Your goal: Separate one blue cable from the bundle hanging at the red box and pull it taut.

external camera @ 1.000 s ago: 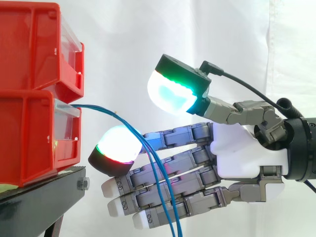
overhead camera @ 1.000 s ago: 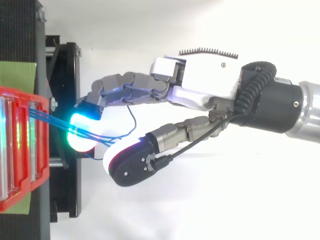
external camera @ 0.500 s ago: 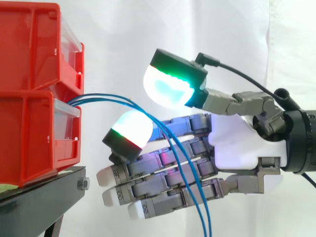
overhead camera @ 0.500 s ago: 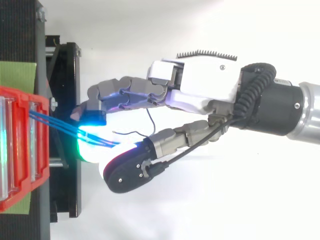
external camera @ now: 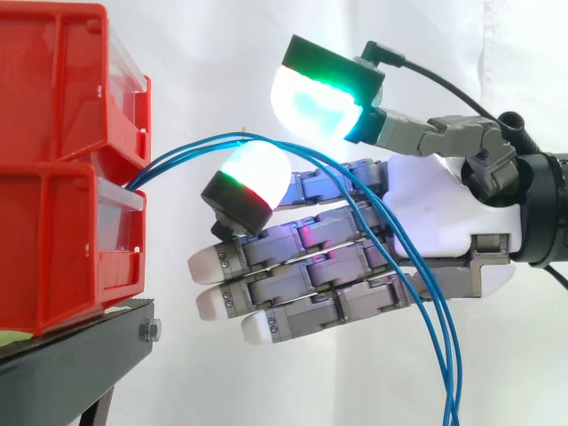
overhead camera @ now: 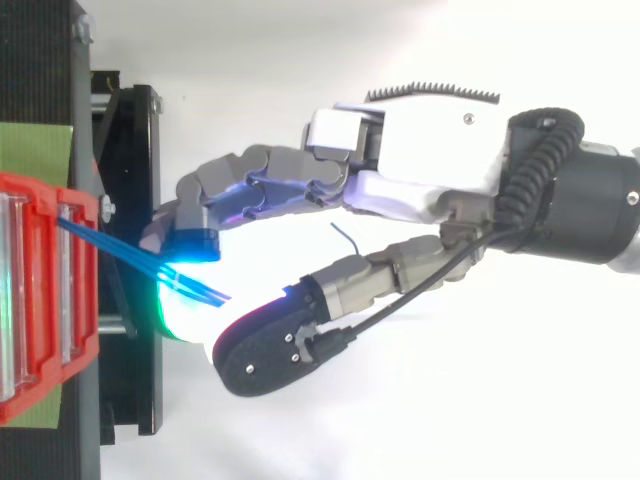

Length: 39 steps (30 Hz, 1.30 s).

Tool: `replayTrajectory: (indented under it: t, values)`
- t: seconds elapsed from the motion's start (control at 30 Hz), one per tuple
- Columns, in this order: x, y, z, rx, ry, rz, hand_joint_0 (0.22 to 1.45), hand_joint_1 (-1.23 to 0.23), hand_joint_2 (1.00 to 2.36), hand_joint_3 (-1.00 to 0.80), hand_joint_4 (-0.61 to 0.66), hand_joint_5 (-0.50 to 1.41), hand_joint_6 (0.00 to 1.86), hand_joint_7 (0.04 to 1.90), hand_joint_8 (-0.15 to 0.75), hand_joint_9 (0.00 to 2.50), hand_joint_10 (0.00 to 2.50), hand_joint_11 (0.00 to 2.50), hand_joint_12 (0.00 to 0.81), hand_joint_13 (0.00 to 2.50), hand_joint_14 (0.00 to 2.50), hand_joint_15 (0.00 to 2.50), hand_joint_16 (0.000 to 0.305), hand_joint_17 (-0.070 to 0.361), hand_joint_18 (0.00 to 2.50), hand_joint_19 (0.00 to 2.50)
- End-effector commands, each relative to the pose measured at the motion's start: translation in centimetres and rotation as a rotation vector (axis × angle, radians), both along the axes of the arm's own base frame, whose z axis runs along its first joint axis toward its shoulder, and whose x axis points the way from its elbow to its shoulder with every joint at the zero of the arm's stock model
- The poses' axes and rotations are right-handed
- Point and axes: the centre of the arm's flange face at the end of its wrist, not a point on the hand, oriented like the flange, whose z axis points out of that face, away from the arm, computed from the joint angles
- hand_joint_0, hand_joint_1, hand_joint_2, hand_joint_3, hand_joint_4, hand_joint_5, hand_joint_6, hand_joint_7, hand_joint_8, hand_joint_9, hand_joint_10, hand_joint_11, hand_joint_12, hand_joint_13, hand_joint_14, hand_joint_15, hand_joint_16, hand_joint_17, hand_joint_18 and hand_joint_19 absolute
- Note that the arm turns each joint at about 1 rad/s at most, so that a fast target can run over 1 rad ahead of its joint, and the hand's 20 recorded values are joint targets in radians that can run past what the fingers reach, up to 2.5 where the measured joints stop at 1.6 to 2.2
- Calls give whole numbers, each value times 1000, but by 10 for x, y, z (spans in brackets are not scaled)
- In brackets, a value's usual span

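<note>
Side view first, Ben, biggest thing down. What's behind it all?

A white curtain (external camera: 222,53) across the back, Ana. Before it, at the left, a black stand (external camera: 62,355) carries two red bins, the upper bin (external camera: 53,80) stacked on the lower bin (external camera: 53,248).

And the top view?

Stand and bins run along the left edge, with a green mat (overhead camera: 35,150) lying under the bins.

The hand?

The hand (external camera: 435,222) comes in from the right, about level with the lower bin, palm toward the side camera. Most of its fingers (external camera: 293,297) lie straight and point at the bins, tips near them but apart. One finger is bent up, its pad (external camera: 257,173) glowing white with a green and red rim. The thumb arches over it, and the thumb pad (external camera: 315,102) glows cyan and green.

Holding anything?

Nothing yet, not even the blue cables (external camera: 177,155). Three of them come out between the two bins, just above the lower bin's clear front. They climb in an arch, pass between the thumb pad and the bent finger's pad, then fall across the straight fingers and out at the bottom edge. From above, the cables (overhead camera: 120,250) slant away from the bin and end between those two pads. So the hand is still half open round the bundle there. The pads don't squeeze it yet.

Taut?

No, curved all along, and all three run together.

Smallest?

A bolt (external camera: 149,331) on the stand's front corner, under the lower bin.
</note>
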Motion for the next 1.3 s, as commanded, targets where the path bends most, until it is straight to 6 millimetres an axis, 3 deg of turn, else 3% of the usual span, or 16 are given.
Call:
replayTrajectory:
  t: [0.0,0.17,0.47,1.07,1.27]
  values:
    - [-5,-5,1,-5,30,-6,582,-632,1010,-396,176,-192,723,1146,285,399,7,235,272,338,0,25,30,68,288,0]
    - [-6,-10,2,-6,35,-12,595,-561,1009,-409,163,-199,763,1128,289,414,7,243,267,342,0,17,30,67,289,0]
    - [-6,-13,2,-6,35,-21,628,-683,1022,-244,175,-230,833,1129,288,416,8,278,270,352,1,15,29,66,304,0]
    - [-7,-15,-1,-6,44,-24,739,-833,1000,-496,176,-226,869,1114,285,483,10,330,275,422,0,30,29,66,373,0]
    - [-8,-14,-2,-7,53,-23,646,-808,1000,-500,188,-215,872,1133,297,537,11,362,271,445,1,52,28,64,383,1]
